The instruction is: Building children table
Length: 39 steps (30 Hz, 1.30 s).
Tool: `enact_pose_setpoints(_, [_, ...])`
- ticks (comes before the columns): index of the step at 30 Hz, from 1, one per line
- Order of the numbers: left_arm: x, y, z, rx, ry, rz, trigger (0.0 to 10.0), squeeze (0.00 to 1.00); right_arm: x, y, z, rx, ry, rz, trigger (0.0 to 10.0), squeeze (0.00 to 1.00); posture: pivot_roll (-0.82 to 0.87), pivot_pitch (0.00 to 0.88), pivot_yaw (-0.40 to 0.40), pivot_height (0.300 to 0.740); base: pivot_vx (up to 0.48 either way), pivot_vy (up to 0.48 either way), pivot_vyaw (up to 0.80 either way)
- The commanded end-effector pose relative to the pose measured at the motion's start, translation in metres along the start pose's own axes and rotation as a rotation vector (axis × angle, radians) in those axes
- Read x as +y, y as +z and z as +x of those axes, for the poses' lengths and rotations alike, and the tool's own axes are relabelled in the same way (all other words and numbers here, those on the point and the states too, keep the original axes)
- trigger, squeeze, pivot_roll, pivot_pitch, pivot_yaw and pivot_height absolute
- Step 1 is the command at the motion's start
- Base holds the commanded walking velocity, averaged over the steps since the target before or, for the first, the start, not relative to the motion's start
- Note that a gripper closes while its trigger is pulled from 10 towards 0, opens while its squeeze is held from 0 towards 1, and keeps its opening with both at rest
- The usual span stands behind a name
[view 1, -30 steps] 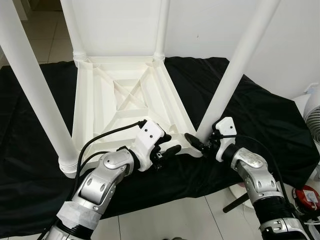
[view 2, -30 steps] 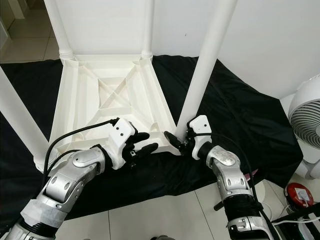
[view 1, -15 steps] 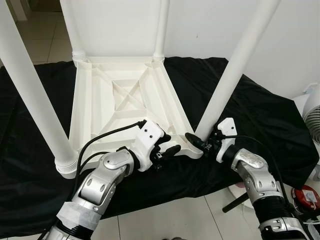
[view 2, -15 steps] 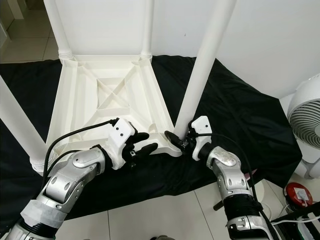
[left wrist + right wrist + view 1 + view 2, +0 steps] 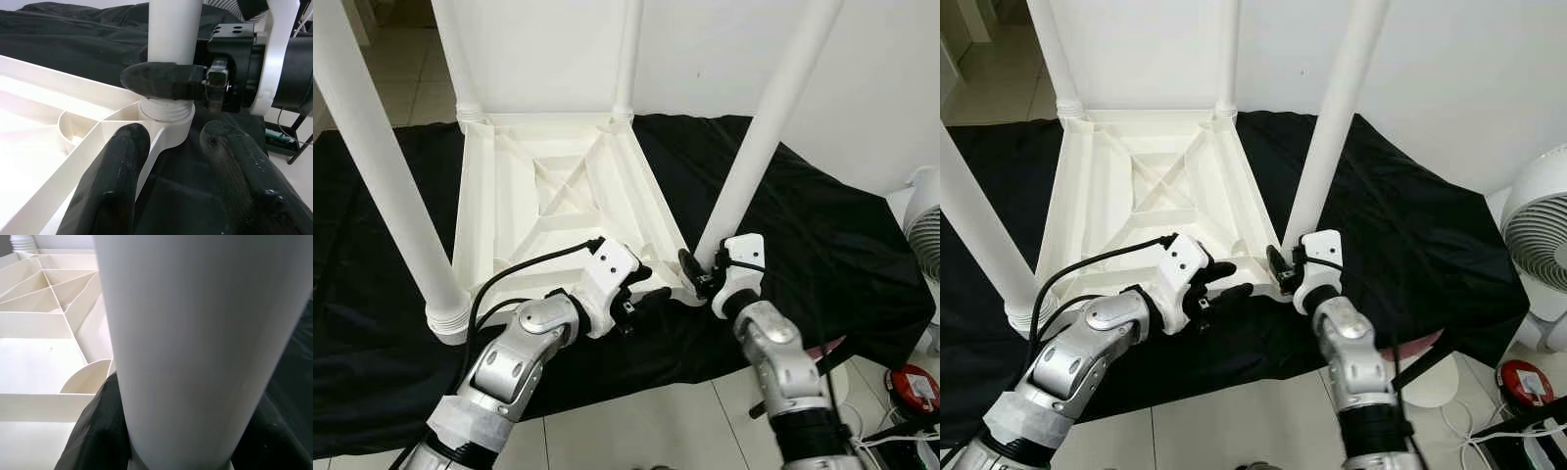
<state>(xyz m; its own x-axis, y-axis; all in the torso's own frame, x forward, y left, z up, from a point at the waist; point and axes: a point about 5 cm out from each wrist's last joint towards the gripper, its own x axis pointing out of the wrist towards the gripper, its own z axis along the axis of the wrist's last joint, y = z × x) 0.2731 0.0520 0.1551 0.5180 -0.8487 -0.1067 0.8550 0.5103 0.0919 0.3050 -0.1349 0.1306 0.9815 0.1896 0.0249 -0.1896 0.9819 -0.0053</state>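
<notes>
The white children's table (image 5: 558,196) lies upside down on a black cloth (image 5: 822,245), its legs pointing up. My right gripper (image 5: 701,273) is shut on the base of the near-right leg (image 5: 754,147), where it meets the corner socket. In the right wrist view the leg (image 5: 195,333) stands between the black fingers (image 5: 95,431). My left gripper (image 5: 651,286) is open at the same corner. Its fingers (image 5: 117,171) stand on either side of the table's rim, just below the socket.
The near-left leg (image 5: 382,176) and two far legs (image 5: 628,54) also stand upright. A white fan (image 5: 1538,235) is at the right, with a red object (image 5: 913,382) and cables on the tiled floor beside it. A white wall rises close behind.
My right arm has swung in toward the middle and its gripper has closed tighter on the leg's base. The leg now stands a little more upright. The left gripper has hardly moved.
</notes>
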Motion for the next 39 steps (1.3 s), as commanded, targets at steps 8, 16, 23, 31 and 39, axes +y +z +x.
enact_pose_setpoints(8, [-0.005, -0.001, 0.005, 0.001, -0.042, 0.009, 10.0, 0.00, 0.007, -0.011, -0.010, 0.070, -0.206, -0.020, 10.0, 0.00, 0.00, 0.006, -0.059, 0.740, 0.000, 0.000, 0.00])
enact_pose_setpoints(16, [-0.006, -0.001, 0.007, 0.000, -0.047, 0.011, 10.0, 0.00, 0.012, -0.005, -0.013, 0.048, -0.213, -0.015, 10.0, 1.00, 0.00, 0.006, -0.062, 0.740, 0.000, 0.000, 0.00])
enact_pose_setpoints(23, [-0.006, -0.001, 0.006, -0.001, -0.045, 0.014, 10.0, 0.00, -0.005, 0.004, -0.026, -0.038, -0.172, 0.007, 10.0, 1.00, -0.01, 0.009, -0.063, 0.740, 0.000, 0.000, 0.00])
enact_pose_setpoints(31, [-0.005, 0.001, 0.006, -0.007, -0.043, 0.019, 10.0, 0.00, -0.020, 0.001, -0.030, -0.019, -0.071, 0.007, 10.0, 0.00, -0.01, 0.009, -0.062, 0.740, 0.000, 0.000, 0.00])
enact_pose_setpoints(39, [-0.002, 0.002, 0.004, -0.006, -0.038, 0.030, 10.0, 0.00, -0.043, 0.005, -0.039, -0.035, 0.155, -0.059, 10.0, 0.00, -0.01, 0.009, -0.051, 0.740, 0.000, 0.000, 0.00])
